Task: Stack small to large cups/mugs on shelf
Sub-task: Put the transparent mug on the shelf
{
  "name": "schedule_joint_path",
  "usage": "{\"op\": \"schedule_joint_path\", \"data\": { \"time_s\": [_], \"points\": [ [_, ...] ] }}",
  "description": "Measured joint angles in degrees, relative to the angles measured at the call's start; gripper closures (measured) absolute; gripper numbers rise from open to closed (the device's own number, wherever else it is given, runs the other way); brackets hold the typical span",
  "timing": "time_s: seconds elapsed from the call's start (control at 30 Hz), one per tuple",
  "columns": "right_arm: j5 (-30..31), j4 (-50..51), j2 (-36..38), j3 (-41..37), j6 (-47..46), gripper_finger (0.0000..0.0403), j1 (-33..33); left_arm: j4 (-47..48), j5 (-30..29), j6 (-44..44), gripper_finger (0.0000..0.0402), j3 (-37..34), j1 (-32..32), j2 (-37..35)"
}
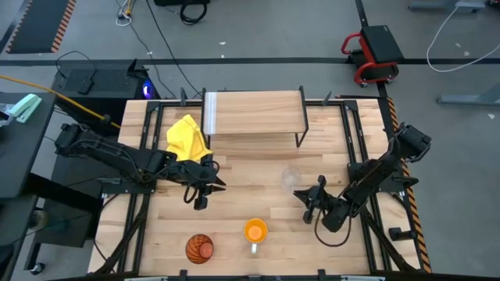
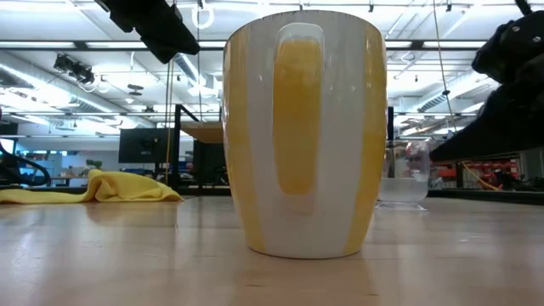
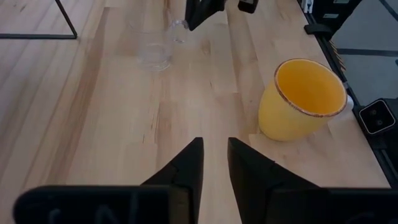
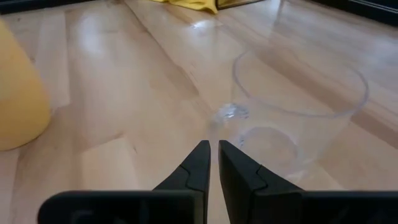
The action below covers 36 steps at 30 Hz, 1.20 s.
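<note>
The small clear cup (image 1: pixel 291 178) (image 4: pixel 298 106) stands upright on the tabletop, in front of the shelf (image 1: pixel 254 113). My right gripper (image 1: pixel 311 209) (image 4: pixel 213 146) is shut and hovers just to the cup's near right, pointing at it without touching. The orange mug (image 1: pixel 255 231) (image 3: pixel 301 99) stands near the table's front edge, its white handle toward that edge. The brown-orange ribbed tumbler (image 1: pixel 199 248) stands to the mug's left. My left gripper (image 1: pixel 200 199) (image 3: pixel 215 146) is part open, left of centre, aimed toward the mug and the clear cup (image 3: pixel 154 46).
A yellow cloth (image 1: pixel 187 136) lies crumpled by the shelf's left end. The shelf's black legs (image 1: pixel 301 133) stand on the far half of the table. Bare wood lies between the two grippers and ahead of the shelf. Black rails run along the table's left and right sides.
</note>
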<state>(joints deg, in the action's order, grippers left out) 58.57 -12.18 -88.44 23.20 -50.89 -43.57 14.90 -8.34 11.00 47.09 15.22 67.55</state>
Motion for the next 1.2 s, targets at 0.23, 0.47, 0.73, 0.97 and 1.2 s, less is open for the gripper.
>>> {"op": "schedule_joint_path", "data": {
  "time_s": [0.23,0.47,0.73,0.97,1.2],
  "points": [
    [-1.5,-4.0,0.0,0.0,3.6,0.0362,0.8,0.0,0.0,0.0,0.0324,0.0,0.0,0.0],
    [-1.8,-4.0,0.0,0.0,4.6,0.0362,2.7,0.0,0.0,0.0,0.0320,0.0,0.0,0.0],
    [-4.9,-5.8,0.0,0.0,7.6,0.0362,6.0,0.0,0.0,0.0,0.0328,0.0,0.0,0.0],
    [-4.9,-6.9,0.0,0.0,9.0,0.0362,7.8,0.0,0.0,0.0,0.0322,0.0,0.0,0.0],
    [-4.9,-6.8,0.0,0.0,9.1,0.0367,9.4,0.0,0.0,0.0,0.0328,0.0,0.0,0.0]
  ]
}}
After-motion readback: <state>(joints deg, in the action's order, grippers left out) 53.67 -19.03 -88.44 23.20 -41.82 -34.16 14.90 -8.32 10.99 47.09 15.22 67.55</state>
